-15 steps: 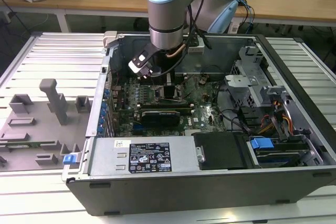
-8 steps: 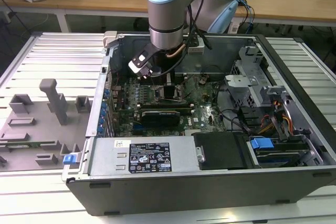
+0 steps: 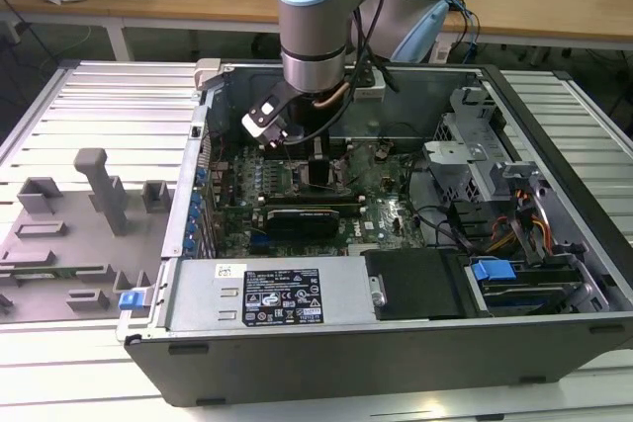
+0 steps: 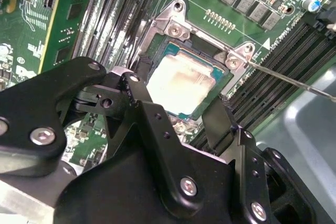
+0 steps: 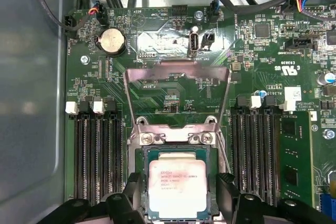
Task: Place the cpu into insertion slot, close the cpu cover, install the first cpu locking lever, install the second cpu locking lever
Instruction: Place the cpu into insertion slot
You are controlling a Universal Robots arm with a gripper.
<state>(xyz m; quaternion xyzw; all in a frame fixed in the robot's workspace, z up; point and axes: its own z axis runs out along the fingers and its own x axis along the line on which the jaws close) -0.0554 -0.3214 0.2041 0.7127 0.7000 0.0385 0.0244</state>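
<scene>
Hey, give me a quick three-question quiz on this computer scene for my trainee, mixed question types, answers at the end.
1. True or false: the cpu cover is shut over the cpu.
2. Where is the cpu? A: seated in the insertion slot. B: lying on top of the cpu cover. C: lifted in the air.
3. Fill in: the pincer is nearest to the ____.
Key: 1 false, the cover stands open beside the slot; 2 A; 3 cpu.
</scene>
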